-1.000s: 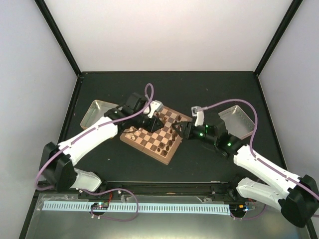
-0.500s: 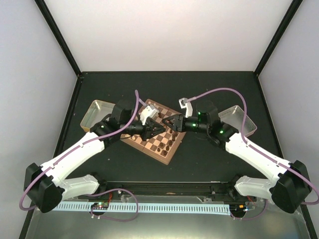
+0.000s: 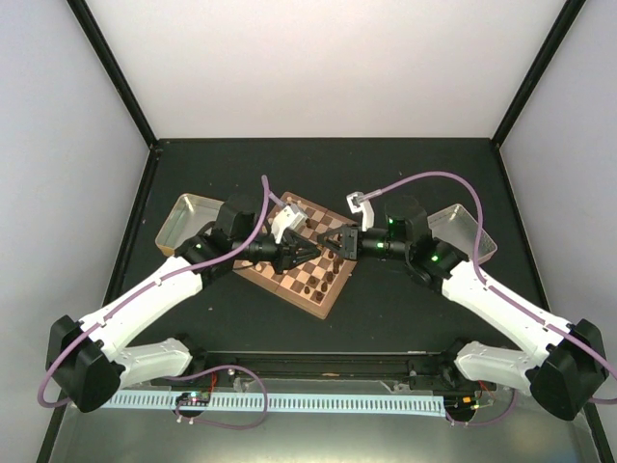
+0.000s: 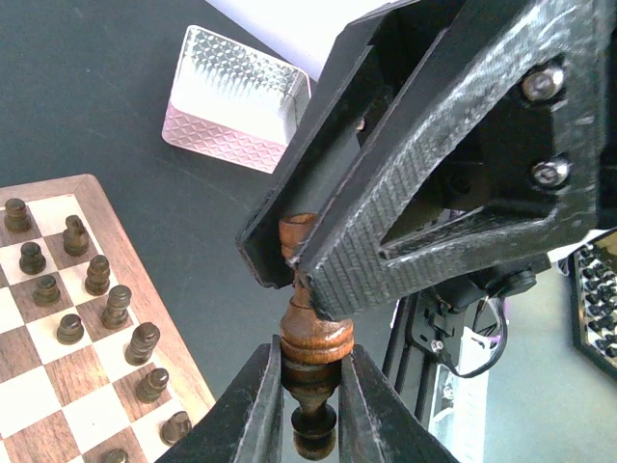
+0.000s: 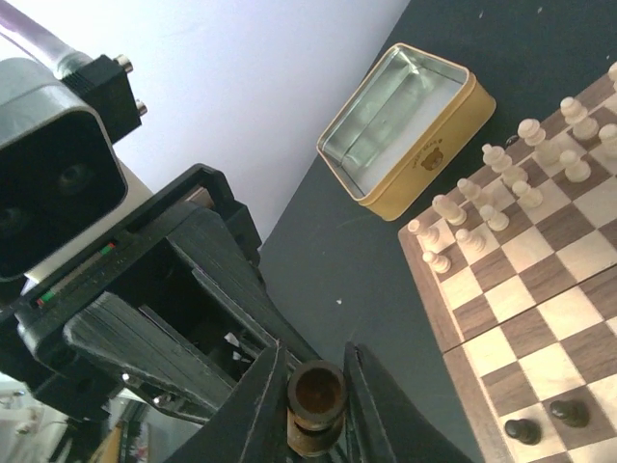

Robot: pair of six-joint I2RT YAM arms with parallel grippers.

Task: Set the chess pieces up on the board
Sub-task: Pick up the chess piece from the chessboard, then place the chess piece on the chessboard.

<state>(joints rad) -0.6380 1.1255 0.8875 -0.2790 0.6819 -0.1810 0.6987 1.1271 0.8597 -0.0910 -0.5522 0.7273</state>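
1. Chessmen of the dark set (image 4: pixel 96 278) stand in rows along the near right edge of the board (image 3: pixel 280 293).
2. Above the board's middle, the left hand (image 3: pixel 308 249) and right hand (image 3: pixel 328 243) meet tip to tip. Each is clamped tight on one end of the same dark brown piece (image 4: pixel 313 340), held clear of the squares.
3. Pale chessmen (image 5: pixel 501 183) line the far left side.
4. On the surface, a left tin (image 3: pixel 188 217) and a right tin (image 3: pixel 469 231) flank the board.

The top camera looks steeply down from behind my bases over the whole worktop (image 3: pixel 405 318). Each wrist camera peers close along its own fingers (image 4: pixel 241 424), facing the other; both share one dark piece (image 4: pixel 310 338) and the board (image 5: pixel 540 299).
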